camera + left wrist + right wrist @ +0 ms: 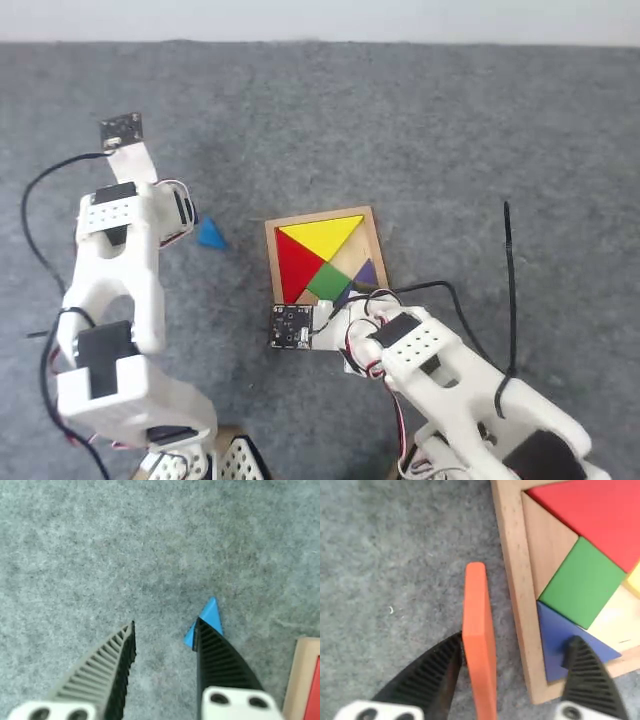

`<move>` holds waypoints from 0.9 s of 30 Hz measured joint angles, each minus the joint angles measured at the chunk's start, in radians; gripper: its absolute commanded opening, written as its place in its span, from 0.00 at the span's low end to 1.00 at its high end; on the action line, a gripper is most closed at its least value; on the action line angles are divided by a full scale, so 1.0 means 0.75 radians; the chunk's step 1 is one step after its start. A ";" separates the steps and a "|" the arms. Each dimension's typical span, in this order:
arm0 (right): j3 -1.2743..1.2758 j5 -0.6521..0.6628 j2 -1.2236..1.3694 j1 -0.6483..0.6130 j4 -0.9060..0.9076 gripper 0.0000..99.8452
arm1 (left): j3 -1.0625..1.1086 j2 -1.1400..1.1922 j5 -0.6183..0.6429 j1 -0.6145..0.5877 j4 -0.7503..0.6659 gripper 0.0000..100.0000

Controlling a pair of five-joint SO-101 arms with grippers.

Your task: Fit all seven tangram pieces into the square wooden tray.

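The square wooden tray (pixel 320 214) holds a yellow triangle (pixel 322 238), a red triangle (pixel 293 265), a green square (pixel 327 281) and a purple piece (pixel 367 272). A light blue triangle (pixel 210 234) lies on the carpet left of the tray. My left gripper (pixel 165 625) is open just over the carpet, and the light blue triangle (pixel 209 616) pokes out from behind one finger (pixel 215 655). My right gripper (pixel 517 640) is open across the tray's near rim (pixel 512 580). An orange piece (pixel 479 635) stands on edge outside the rim against one finger (pixel 437 672). The other finger (pixel 585 672) is over a dark blue piece (pixel 555 640) in the tray.
Grey carpet covers the whole table. Bare wood (pixel 547 545) shows in the tray between the red triangle (pixel 590 515), the green square (pixel 582 582) and the rim. The tray's corner (pixel 302 680) lies beside my left gripper. Black cables (pixel 508 290) trail from the right arm.
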 measured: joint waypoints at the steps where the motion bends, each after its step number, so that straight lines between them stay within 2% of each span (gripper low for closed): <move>1: 0.000 0.002 0.000 0.000 0.000 0.12 | 0.000 0.000 0.000 0.000 0.000 0.18; 3: -0.016 0.002 0.000 0.004 -0.014 0.08 | 0.000 0.000 0.000 0.000 0.000 0.18; 11: -0.033 0.004 -0.004 0.004 -0.035 0.07 | 0.000 0.000 0.000 0.000 0.000 0.18; 15: -0.023 0.004 -0.041 0.008 -0.035 0.01 | 0.000 0.000 0.000 0.000 0.000 0.18; 17: -0.002 0.004 -0.082 0.020 -0.031 0.01 | 0.000 0.000 0.000 0.000 0.000 0.18; 23: 0.004 -0.025 -0.268 0.043 0.096 0.01 | 0.000 0.000 0.000 0.000 0.000 0.18; 27: 0.000 -0.129 -0.366 0.053 0.162 0.01 | 0.000 0.000 0.000 0.000 0.000 0.18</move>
